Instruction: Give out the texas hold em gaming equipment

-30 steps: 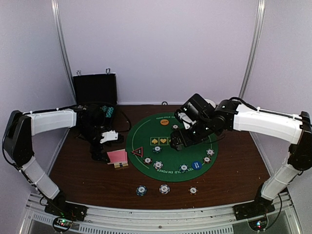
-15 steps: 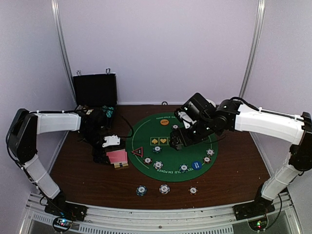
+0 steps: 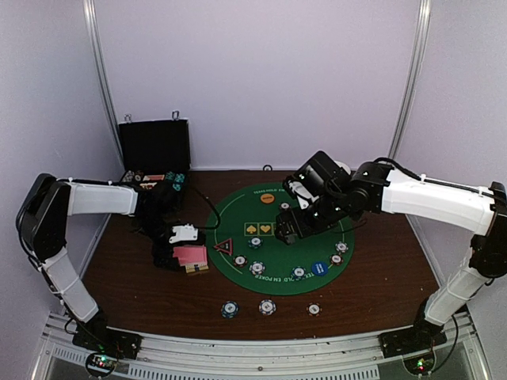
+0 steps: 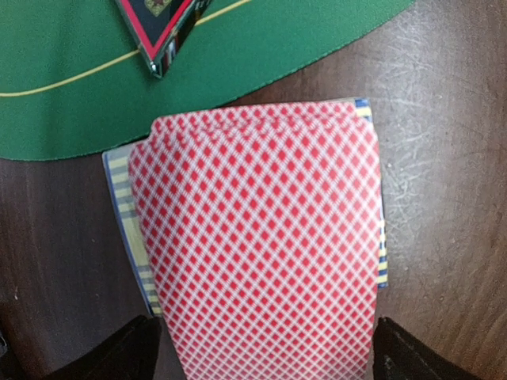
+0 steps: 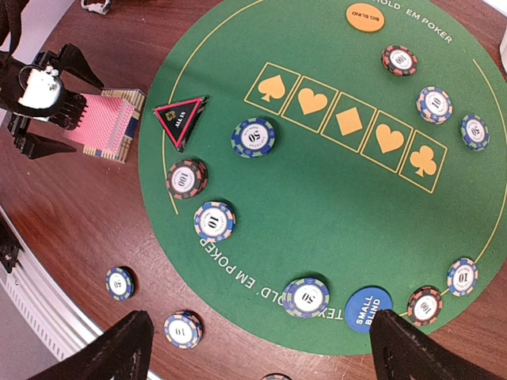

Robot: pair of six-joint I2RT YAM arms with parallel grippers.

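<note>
Since a second ago the left arm has lowered the left gripper (image 4: 261, 352) a little over the deck, while the right arm has stayed put over the mat. The left jaws stand wide, with one of the fingers (image 4: 119, 356) on each side of the near end of the pink-backed cards (image 4: 257, 237); whether they touch the deck cannot be told. The cards lie face down in a squared pile on a yellow-and-blue striped card box (image 4: 123, 214), which sits on the table just off the mat's 9 o'clock rim. Just past the deck's far end, inside that rim, lies the red-black triangle marker (image 4: 154, 24). The right gripper (image 5: 261, 340) hangs spread wide and empty above the mat's centre. Below it the round green mat (image 5: 317, 206) carries a row of five suit boxes, stripe-edged chips (image 5: 253, 137) scattered around its ring, the orange button (image 5: 365, 17) at 12 o'clock and the blue button (image 5: 367, 309) near 4 o'clock. Three more chips (image 3: 267, 306) sit on bare wood beyond 6 o'clock. The table (image 3: 119, 277) is dark brown and scratched, closed in by pale lilac walls (image 3: 261, 79). A black case (image 3: 154, 146) stands open toward 10 o'clock, and the right arm's wrist covers part of the mat's upper half in the top view.
</note>
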